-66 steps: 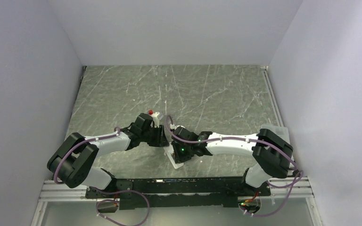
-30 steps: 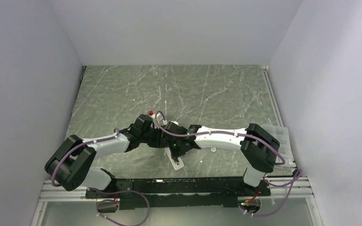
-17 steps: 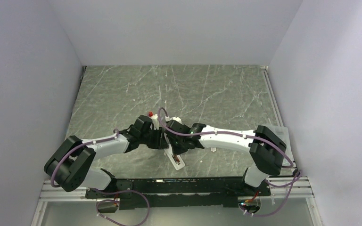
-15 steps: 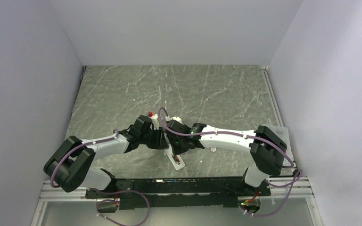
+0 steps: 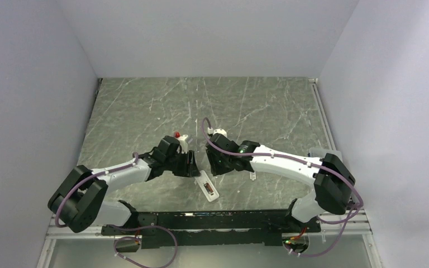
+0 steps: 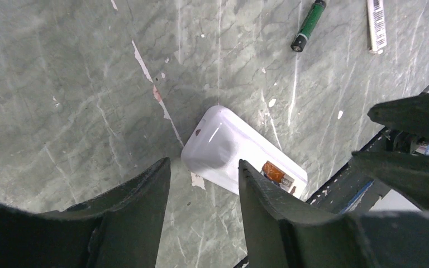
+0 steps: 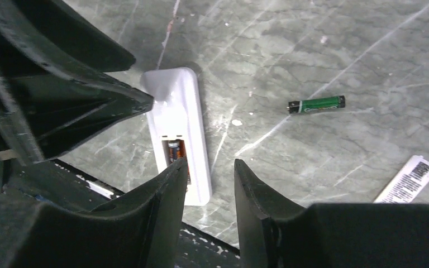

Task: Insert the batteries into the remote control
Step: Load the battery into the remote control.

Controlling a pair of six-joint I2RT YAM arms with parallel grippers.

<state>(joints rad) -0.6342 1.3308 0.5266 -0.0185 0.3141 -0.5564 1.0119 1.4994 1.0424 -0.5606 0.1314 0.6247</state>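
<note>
The white remote control (image 5: 206,186) lies flat near the table's front edge, its brownish-orange recess (image 6: 273,172) facing up. In the right wrist view one dark battery (image 7: 173,151) sits in that recess. A second, green battery (image 7: 317,104) lies loose on the table to the right, and it also shows in the left wrist view (image 6: 308,25). My left gripper (image 6: 204,167) is open and empty, just above the remote's rounded end (image 6: 215,131). My right gripper (image 7: 209,164) is open and empty, raised to the right of the remote (image 7: 176,125).
A white strip with a barcode label (image 7: 408,178) lies on the table right of the loose battery. The black arm rail (image 5: 201,215) runs along the near edge right in front of the remote. The two grippers stand close together over the marble tabletop (image 5: 229,106).
My right gripper has lifted off the remote and moved away from the table's front edge. The remote now lies uncovered on the table. My left gripper has shifted slightly left.
</note>
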